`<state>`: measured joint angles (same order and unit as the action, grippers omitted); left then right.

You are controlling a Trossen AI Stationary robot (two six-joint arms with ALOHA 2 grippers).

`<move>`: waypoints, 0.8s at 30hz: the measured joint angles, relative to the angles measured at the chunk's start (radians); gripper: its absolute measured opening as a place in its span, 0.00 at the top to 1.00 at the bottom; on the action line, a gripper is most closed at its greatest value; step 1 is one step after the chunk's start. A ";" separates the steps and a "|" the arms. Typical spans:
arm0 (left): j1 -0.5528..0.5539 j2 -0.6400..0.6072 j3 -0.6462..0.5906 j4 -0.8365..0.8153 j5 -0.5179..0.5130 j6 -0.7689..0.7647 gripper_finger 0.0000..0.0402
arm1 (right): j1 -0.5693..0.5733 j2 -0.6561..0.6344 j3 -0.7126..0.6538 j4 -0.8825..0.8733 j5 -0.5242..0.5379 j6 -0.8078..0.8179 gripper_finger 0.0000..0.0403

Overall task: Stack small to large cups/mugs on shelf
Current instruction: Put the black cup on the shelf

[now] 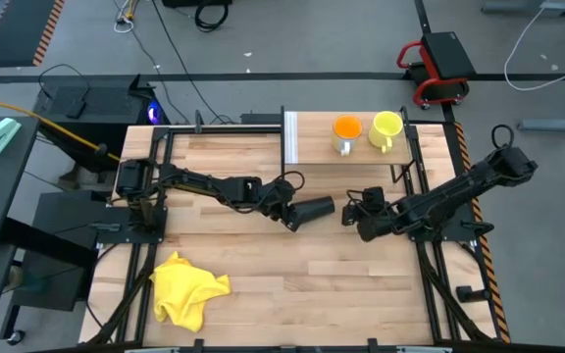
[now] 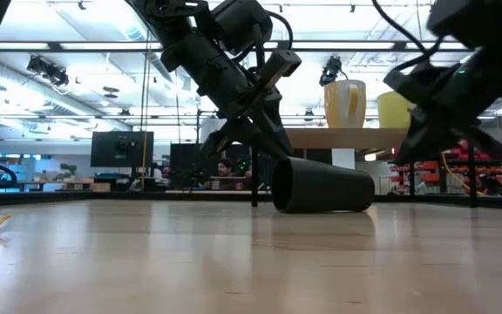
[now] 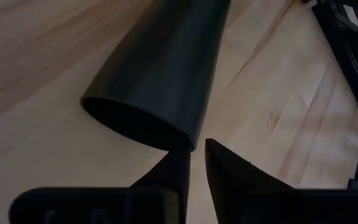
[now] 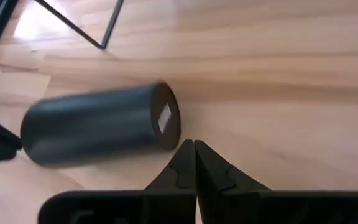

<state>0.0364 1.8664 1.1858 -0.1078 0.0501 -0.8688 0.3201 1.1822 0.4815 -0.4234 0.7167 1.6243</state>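
The black cup [image 1: 314, 209] lies on its side on the worktop [image 1: 292, 284] — short of the shelf [image 1: 361, 149]. The left hand [image 3: 194, 163], nearly closed, sits at its rim; the right hand [image 4: 195, 163], closed and empty, is moving near its base.

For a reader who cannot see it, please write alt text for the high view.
A black cup lies on its side mid-table, the left gripper at its open end and the right gripper, shut, just beyond its base. An orange cup and a yellow-green mug stand on the shelf.
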 joint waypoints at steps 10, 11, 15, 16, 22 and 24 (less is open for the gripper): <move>0.000 0.000 0.000 0.000 -0.012 -0.008 0.85 | -0.162 0.035 0.000 0.121 -0.113 -0.190 1.00; 0.000 0.000 0.000 0.000 -0.013 -0.010 0.86 | -0.168 0.038 0.000 0.126 -0.125 -0.201 1.00; 0.000 0.000 0.000 0.000 -0.015 -0.011 0.86 | -0.188 0.067 0.000 0.197 -0.166 -0.246 1.00; 0.000 0.000 0.000 0.000 -0.016 -0.011 0.86 | -0.192 0.077 0.000 0.219 -0.173 -0.255 1.00; 0.000 0.000 0.000 -0.003 -0.020 -0.017 0.84 | -0.201 0.140 0.000 0.309 -0.197 -0.269 1.00; 0.000 0.000 0.000 -0.006 -0.021 -0.018 0.84 | -0.202 0.158 -0.001 0.329 -0.203 -0.274 1.00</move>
<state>0.0364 1.8664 1.1854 -0.1135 0.0288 -0.8871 0.1184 1.3401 0.4805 -0.0940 0.5141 1.3507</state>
